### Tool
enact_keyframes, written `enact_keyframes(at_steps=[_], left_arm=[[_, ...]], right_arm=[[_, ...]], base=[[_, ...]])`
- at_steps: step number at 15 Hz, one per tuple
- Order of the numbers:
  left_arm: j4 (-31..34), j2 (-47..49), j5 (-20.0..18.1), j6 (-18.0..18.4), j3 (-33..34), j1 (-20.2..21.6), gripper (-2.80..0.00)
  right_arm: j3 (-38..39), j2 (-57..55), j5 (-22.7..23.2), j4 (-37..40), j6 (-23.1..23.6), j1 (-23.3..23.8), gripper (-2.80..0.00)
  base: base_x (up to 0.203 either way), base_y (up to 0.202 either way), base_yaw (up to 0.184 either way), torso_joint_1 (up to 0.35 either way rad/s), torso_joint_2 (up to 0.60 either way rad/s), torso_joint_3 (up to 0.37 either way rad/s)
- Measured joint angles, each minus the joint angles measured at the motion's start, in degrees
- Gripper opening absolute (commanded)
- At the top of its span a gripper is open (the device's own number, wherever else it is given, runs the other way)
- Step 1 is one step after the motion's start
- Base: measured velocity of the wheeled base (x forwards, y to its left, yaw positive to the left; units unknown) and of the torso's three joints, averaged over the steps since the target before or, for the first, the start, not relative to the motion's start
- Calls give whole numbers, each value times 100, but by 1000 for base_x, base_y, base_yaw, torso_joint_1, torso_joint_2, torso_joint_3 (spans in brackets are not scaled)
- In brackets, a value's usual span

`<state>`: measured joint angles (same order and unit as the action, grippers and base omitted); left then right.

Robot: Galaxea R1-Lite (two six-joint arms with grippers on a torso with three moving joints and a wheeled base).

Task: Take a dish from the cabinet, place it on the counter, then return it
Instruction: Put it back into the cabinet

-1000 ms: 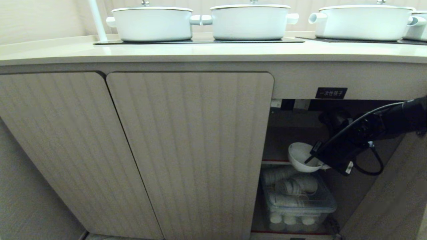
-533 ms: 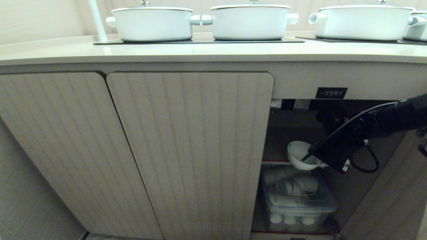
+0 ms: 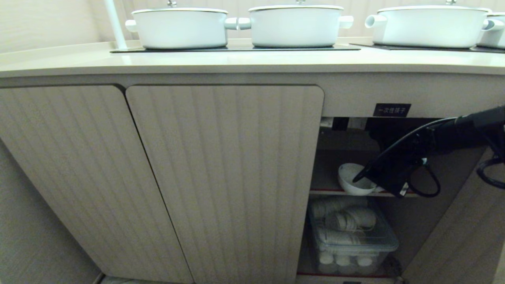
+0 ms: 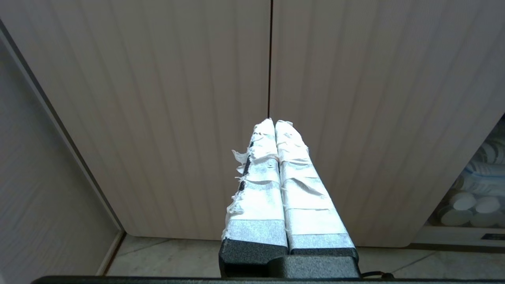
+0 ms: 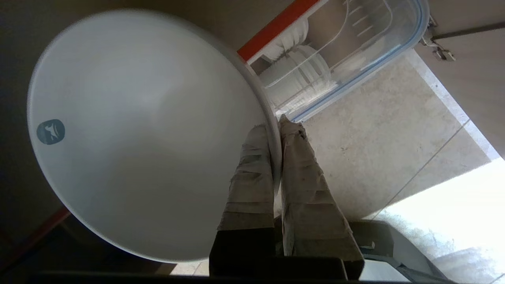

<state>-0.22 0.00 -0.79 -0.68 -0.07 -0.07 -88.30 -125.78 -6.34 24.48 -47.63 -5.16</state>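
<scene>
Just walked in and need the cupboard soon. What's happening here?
The right gripper is clamped on the rim of a small white bowl, holding it at the inner shelf of the open cabinet. The left gripper is shut, parked facing the closed doors.

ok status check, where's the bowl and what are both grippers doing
Right gripper jaws shut on white bowl rim, inside open cabinet at upper shelf. Left gripper shut, idle before closed doors. Nothing blocking.
</scene>
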Motion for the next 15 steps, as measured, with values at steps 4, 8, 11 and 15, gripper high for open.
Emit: enact_keyframes(at_steps=[4,8,11,15], left_arm=[[-2,0,0,3,0,0,-280],[0,0,2,0,0,-4,-280],[0,0,2,2,0,0,-280],[-2,0,-2,2,0,0,-280]], right_arm=[[-53,-122,-128,-58,-108,10,-280],[-60,-194,-263,-354,-143,10,-280],[-62,-222,-283,-469,-140,9,-280],[-40,-261,-361,-647,-140,4,-280]], base=[[0,0,0,0,0,0],[0,0,0,0,0,0],[0,0,0,0,0,0],[0,0,0,0,0,0]])
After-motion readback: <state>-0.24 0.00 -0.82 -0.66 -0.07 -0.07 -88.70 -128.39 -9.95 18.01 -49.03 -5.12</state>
